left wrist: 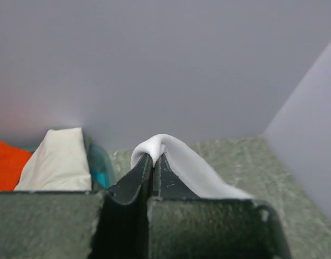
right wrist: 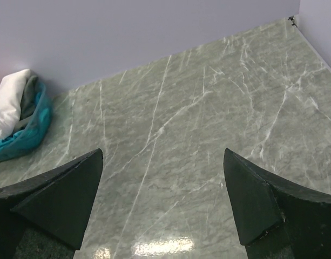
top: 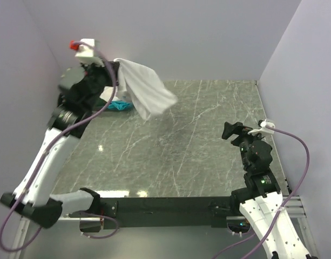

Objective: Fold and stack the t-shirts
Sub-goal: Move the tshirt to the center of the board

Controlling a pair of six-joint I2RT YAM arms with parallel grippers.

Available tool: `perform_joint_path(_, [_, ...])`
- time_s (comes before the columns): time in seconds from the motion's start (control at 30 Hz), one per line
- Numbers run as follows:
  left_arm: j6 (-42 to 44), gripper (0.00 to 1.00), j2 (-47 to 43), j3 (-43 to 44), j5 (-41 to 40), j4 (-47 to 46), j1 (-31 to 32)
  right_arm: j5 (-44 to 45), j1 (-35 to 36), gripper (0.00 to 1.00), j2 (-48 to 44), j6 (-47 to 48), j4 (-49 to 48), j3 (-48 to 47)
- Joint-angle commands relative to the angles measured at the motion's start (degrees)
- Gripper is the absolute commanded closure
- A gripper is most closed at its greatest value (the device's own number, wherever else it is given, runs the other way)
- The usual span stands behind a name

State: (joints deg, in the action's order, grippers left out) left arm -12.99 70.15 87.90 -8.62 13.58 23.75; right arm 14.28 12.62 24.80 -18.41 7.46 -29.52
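Observation:
My left gripper [top: 117, 63] is raised at the back left corner, shut on a fold of the plain white t-shirt [top: 148, 93]. The shirt hangs from it in the air, above the table. In the left wrist view the jaws [left wrist: 154, 157] meet on a pinched ridge of the white t-shirt [left wrist: 187, 167], which drapes off to the right. Below and behind lie a cream-white t-shirt [left wrist: 54, 159], an orange one [left wrist: 6, 164] and a teal one [left wrist: 100, 168]. My right gripper [top: 230, 131] hovers open over the right side of the table, holding nothing [right wrist: 163, 156].
The grey marble table [top: 197, 140] is walled at the back and on both sides. A pile of shirts sits in the back left corner, teal [top: 120, 106] showing under my left arm. The right wrist view shows the same pile with cream-white [right wrist: 11, 100] above teal [right wrist: 30, 132].

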Motion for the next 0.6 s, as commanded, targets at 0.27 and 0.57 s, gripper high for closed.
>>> perform_joint_path(0.27, [-13.63, 0.5, -10.83, -32.14, 15.82, -3.11, 2.96, -1.97, 0.12, 0.03, 3.06, -0.13, 0.97, -1.59])
perform_joint_path(0.57, [-18.2, 0.25, -13.45, -49.04, 2.75, -5.24, 6.84, -20.18, 6.76, 0.16, 6.49, -5.13, 0.1, 0.86])
